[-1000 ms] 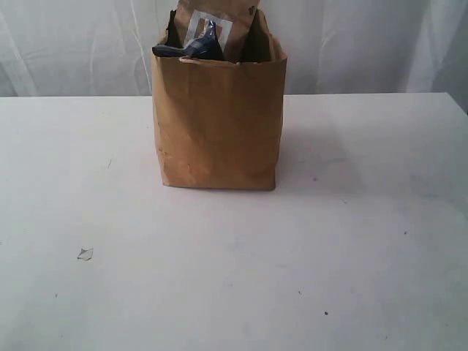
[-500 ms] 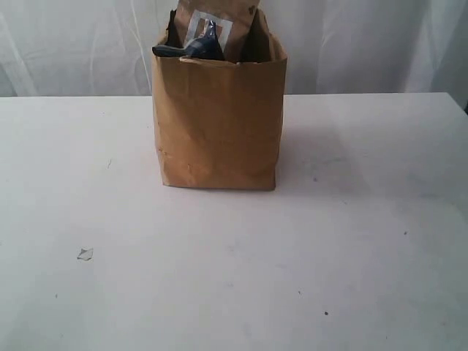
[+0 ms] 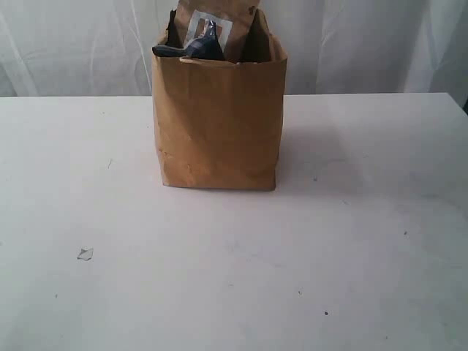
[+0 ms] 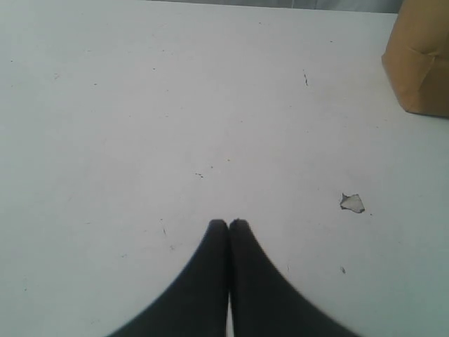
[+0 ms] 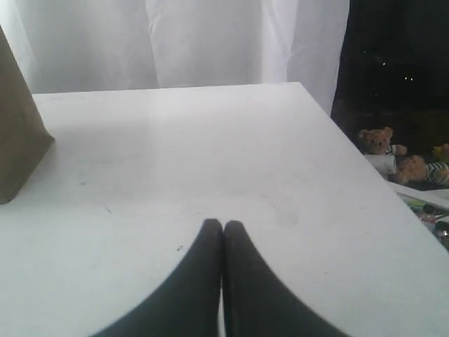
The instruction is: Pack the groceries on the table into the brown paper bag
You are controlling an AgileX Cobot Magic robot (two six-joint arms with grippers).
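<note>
Right now I see the tall creased brown kraft paper bag (image 3: 219, 124) standing upright on the flat white tabletop (image 3: 234, 292), toward twelve o'clock from its middle. A small brown pouch with a white square (image 3: 235, 25) and a long dark packet (image 3: 179, 50) poke from its mouth. A pale scrap (image 3: 85, 254) lies at eight o'clock from the bag. My left gripper (image 4: 229, 223) and right gripper (image 5: 223, 223) hang over the tabletop, fingers pressed together, holding nothing.
</note>
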